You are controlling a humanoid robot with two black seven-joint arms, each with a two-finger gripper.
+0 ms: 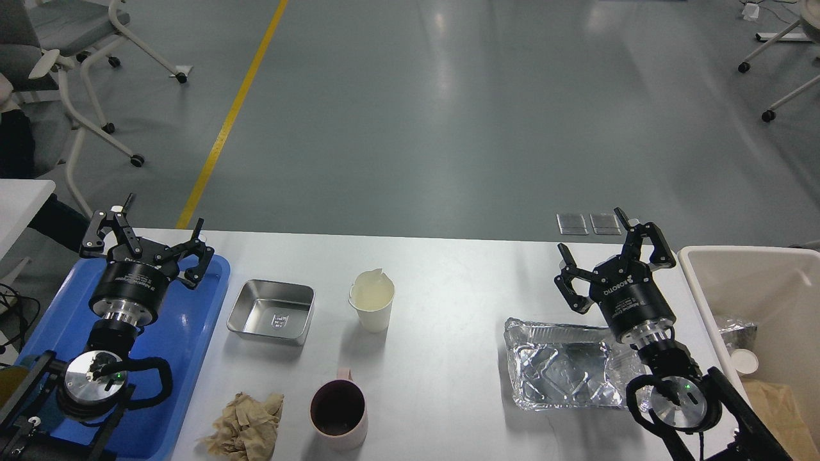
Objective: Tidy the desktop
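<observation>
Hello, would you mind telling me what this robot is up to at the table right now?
It is tidying the desktop, though nothing is in hand yet. The left gripper hangs open over the blue tray, and the right gripper is open above the foil tray. A steel dish, paper cup, pink mug and crumpled brown paper sit loose. The beige bin holds some rubbish.

matte white desktop [448,301], shiny steel pan [271,311], crinkled foil tray [564,365].
</observation>
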